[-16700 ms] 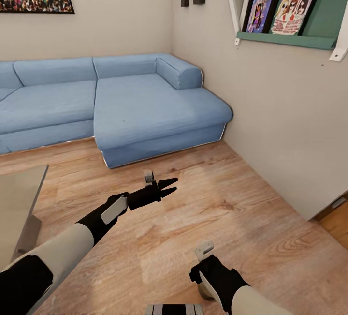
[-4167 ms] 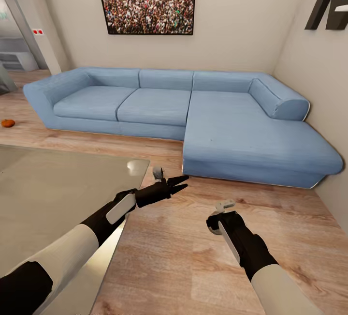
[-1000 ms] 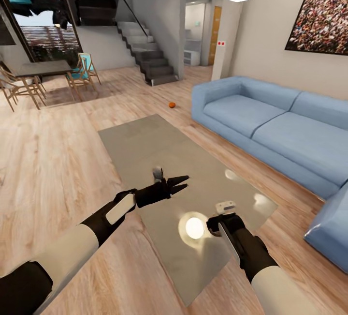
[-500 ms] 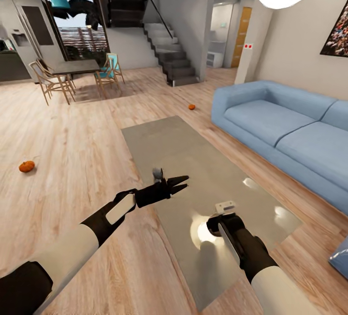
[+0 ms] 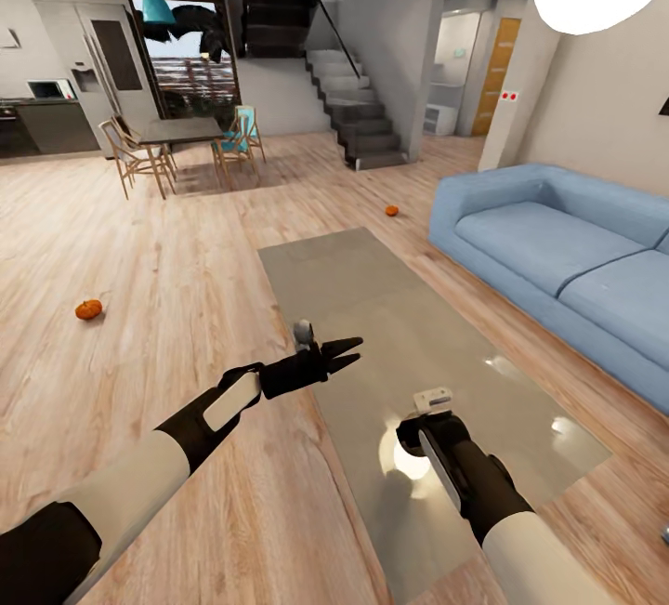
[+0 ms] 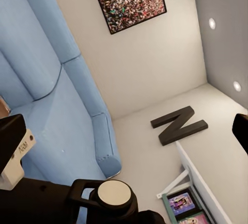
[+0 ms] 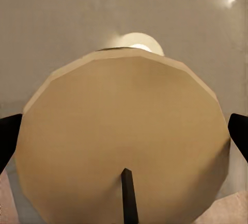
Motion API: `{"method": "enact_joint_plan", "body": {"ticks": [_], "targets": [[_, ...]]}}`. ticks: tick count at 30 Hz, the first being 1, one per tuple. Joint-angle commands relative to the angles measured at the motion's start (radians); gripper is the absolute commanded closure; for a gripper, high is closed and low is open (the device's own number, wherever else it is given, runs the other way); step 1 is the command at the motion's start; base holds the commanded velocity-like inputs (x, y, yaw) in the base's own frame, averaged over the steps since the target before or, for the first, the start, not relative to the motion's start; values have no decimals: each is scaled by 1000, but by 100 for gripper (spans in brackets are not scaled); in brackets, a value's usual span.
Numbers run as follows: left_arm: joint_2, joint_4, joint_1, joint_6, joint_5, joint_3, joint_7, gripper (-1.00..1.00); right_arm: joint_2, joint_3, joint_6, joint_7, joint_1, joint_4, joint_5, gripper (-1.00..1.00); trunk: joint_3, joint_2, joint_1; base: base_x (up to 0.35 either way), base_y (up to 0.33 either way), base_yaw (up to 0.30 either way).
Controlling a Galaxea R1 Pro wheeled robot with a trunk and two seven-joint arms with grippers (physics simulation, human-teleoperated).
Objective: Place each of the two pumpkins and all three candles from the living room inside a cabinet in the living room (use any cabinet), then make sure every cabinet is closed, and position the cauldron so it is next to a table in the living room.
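We're in transit: left gripper (image 5: 346, 355) spread, empty, held fwd to grab; right gripper (image 5: 420, 421) pinching a candle (image 7: 124, 141) for the cabinet. Pumpkins on floor: one far left (image 5: 88, 309), one far by sofa (image 5: 392, 210). Table (image 5: 372, 308) just ahead.

The right gripper (image 5: 415, 427) points down, so its fingers are hidden. The far pumpkin (image 5: 392, 210) is too small for detail. The sofa (image 5: 557, 256) is cut off at the edge.

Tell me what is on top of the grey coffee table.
Nothing rests on the visible table top, only lamp reflections. The right gripper, holding a candle, hides part of it.
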Motion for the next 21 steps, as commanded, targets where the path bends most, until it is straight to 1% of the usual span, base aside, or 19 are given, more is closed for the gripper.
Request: {"method": "enact_joint_plan", "body": {"ticks": [1, 8, 10, 14, 17, 18, 21], "targets": [[0, 0, 0, 0, 0, 0, 0, -100, -1, 0, -1, 1, 0, 1, 1, 100, 3, 7, -4, 0, 0, 5], [1, 3, -1, -1, 0, 1, 0, -100, 0, 3, -1, -1, 2, -1, 4, 100, 25, 56, -31, 0, 0, 14], [3, 4, -1, -1, 1, 1, 0, -100, 0, 3, -1, -2, 2, -1, 3, 100, 33, 70, -38, 0, 0, 160], [14, 6, -1, 0, 4, 2, -1, -100, 0, 3, -1, -4, 2, 1, 2, 100, 48, 98, -54, 0, 0, 236], [17, 8, 0, 0, 4, 2, 0, -100, 0, 3, -1, -4, 2, 27, 2, 100, 59, 119, -65, 0, 0, 273], [23, 11, 0, 0, 4, 2, 0, -100, 0, 3, -1, -4, 2, 31, 2, 100, 62, 126, -69, 0, 0, 280], [67, 26, 0, 0, 4, 4, 0, -100, 0, 4, -5, -4, 2, 54, 2, 100, 72, 147, -81, 0, 0, 283]]}}
